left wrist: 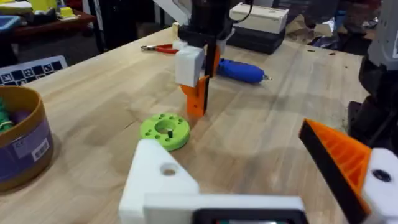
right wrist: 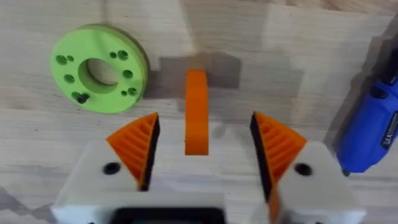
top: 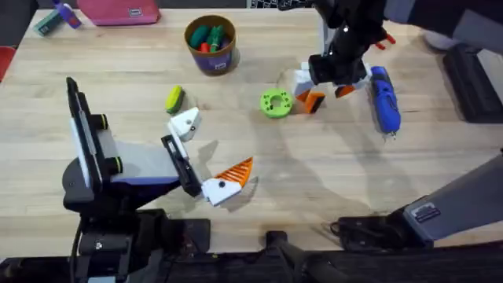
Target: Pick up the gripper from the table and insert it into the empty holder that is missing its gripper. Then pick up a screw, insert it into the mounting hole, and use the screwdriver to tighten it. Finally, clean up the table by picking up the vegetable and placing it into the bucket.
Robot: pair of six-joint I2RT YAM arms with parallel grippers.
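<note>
The gripper (right wrist: 197,112), a small orange wedge, lies flat on the table between my right gripper's (right wrist: 202,140) spread orange pads, touching neither. In the overhead view my right gripper (top: 324,93) hangs over it, open. The left gripper (top: 212,149) rests open near the front; one finger is the holder (top: 186,123), a bare white block (left wrist: 158,180), and the other carries an orange ribbed wedge (left wrist: 342,162). The blue screwdriver (top: 385,98) lies just right of the right gripper. A yellow vegetable (top: 174,99) sits beside the holder. The tan bucket (top: 211,43) stands at the back.
A green disc (top: 275,104) with several holes lies just left of the orange wedge. Red pliers (left wrist: 158,48) lie behind the right arm. A pink case (top: 118,12) sits at the back left edge. Bare wood stretches across the front right.
</note>
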